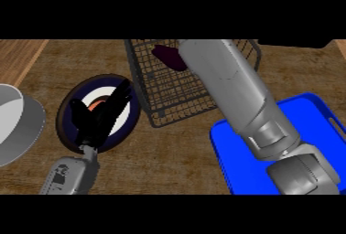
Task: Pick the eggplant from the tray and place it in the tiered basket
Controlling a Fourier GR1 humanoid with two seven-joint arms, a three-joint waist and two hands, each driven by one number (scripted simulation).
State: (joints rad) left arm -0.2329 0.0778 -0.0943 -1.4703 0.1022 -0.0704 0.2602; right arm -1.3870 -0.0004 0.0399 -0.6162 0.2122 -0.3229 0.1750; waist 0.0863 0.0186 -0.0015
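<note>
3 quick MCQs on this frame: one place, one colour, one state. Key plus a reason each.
1. Where is the eggplant?
A. on the tray
B. in the wire basket
C. on the plate

2. What colour is the tray?
A. blue
B. red
C. white

3. How is the left hand?
A. curled round the eggplant
B. open, fingers straight, over the plate
C. out of view

Key: 1 B, the dark purple shape lies inside the basket mesh beside the right forearm. 2 A, its rim is bright blue. 3 B, straight black fingers spread above the round plate, holding nothing.
</note>
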